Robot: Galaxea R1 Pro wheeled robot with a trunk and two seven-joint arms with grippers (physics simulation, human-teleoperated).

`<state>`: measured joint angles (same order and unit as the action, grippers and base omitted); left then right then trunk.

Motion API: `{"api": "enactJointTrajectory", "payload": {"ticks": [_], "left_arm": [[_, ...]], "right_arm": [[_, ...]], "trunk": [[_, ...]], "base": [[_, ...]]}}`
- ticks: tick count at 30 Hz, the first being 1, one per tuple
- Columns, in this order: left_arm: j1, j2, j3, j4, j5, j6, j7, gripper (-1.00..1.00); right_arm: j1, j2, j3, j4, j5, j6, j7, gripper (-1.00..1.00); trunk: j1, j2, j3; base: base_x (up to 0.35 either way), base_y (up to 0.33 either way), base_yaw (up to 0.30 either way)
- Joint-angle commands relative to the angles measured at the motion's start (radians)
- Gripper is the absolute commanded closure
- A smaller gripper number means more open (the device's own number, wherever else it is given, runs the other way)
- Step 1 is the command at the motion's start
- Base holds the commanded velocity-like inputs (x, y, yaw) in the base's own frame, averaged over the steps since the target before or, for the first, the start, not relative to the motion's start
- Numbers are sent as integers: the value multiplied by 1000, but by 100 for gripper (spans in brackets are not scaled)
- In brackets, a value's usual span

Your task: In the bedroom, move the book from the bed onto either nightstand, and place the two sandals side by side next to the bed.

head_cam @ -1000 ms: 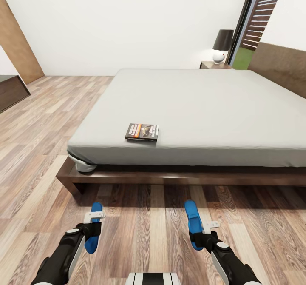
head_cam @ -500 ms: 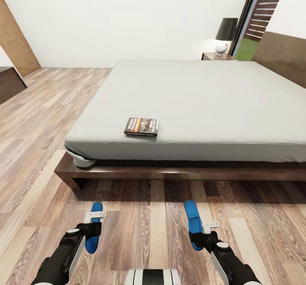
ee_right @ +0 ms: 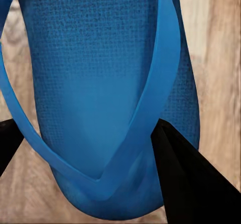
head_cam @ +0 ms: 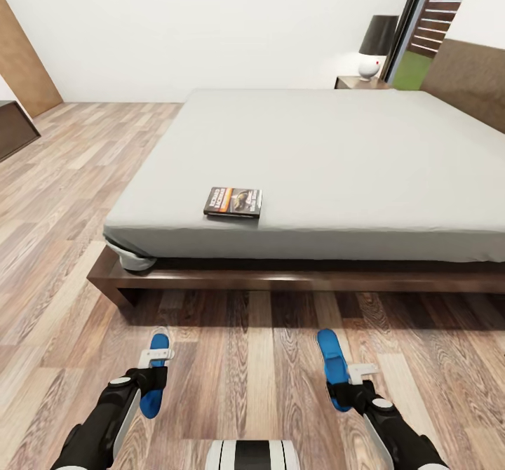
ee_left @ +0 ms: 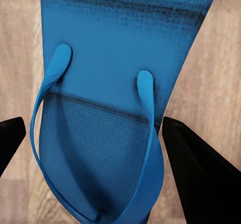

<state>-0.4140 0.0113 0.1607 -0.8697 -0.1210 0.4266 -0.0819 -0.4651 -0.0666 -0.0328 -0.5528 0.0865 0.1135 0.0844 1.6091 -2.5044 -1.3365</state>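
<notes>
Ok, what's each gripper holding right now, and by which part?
Each holds one blue sandal. The left gripper grips the left sandal across its middle; the right gripper grips the right sandal near its toe end.

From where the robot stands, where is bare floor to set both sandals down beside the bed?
The wood floor between the bed frame and the two grippers looks bare, wide enough for both. The left gripper holds the left sandal, the right gripper the right sandal. On the mattress, only the book lies near this edge.
</notes>
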Motion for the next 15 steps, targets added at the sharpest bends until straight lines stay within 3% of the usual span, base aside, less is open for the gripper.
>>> {"api": "enactJointTrajectory", "payload": {"ticks": [1,5,11,15], "left_arm": [[0,-1,3,-2,-11,4,-9,100],[0,-1,2,-2,-11,4,-9,100],[0,0,3,-2,-11,4,-9,100],[0,0,3,-2,-11,4,-9,100]], "right_arm": [[0,-5,-5,-4,6,7,5,100],[-1,-16,-14,-7,7,20,4,100],[-1,-18,-24,-12,8,112,2,100],[-1,-18,-25,-14,8,160,2,100]], "trunk": [[0,0,-1],[0,0,-1],[0,0,-1],[2,-1,-16]], "base": [[0,0,0],[0,0,0],[0,0,0],[0,0,0]]}}
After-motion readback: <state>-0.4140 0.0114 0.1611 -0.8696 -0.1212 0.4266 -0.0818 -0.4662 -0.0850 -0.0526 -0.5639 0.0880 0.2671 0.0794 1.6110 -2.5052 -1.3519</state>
